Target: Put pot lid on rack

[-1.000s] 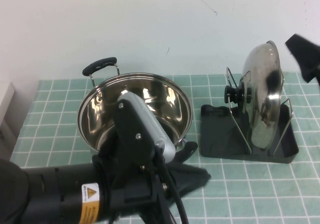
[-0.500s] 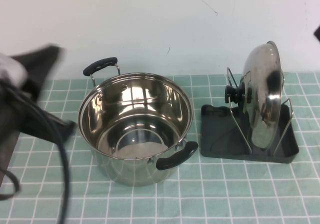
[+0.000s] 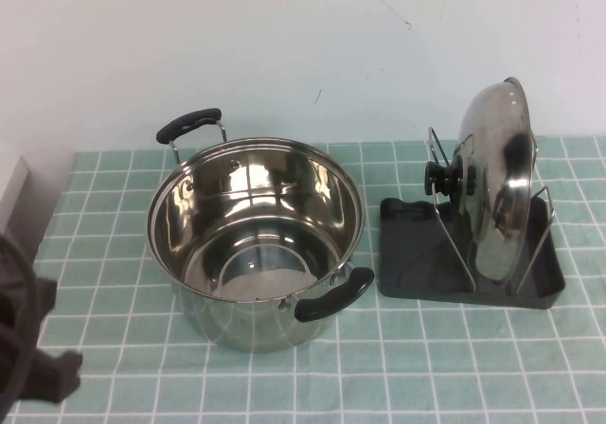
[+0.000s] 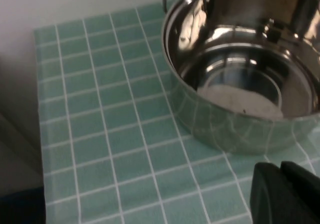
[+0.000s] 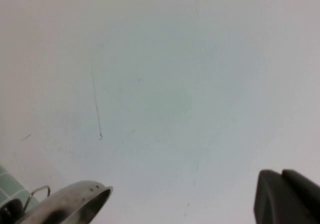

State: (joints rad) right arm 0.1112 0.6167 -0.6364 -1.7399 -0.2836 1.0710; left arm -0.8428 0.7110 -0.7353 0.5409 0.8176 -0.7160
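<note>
The shiny domed pot lid (image 3: 497, 178) stands on edge in the black rack (image 3: 417, 263), leaning between its wire loops, with its black knob (image 3: 437, 178) facing the pot. The lid's rim (image 5: 75, 199) also shows in the right wrist view, below my right gripper (image 5: 281, 174). That gripper is shut, holds nothing, faces the white wall, and is outside the high view. My left gripper (image 4: 279, 166) is shut and empty over the tiled mat, beside the pot (image 4: 240, 69). Only part of the left arm (image 3: 24, 348) shows, at the near left corner.
The deep steel pot (image 3: 256, 239) with two black handles stands empty mid-table, left of the rack. A green tiled mat (image 3: 426, 367) covers the table. The white wall is right behind it. A pale box edge (image 3: 9, 187) sits at the far left.
My left arm has pulled back from in front of the pot to the near left corner. The right gripper has left the high view's top right. The lid stays on the rack.
</note>
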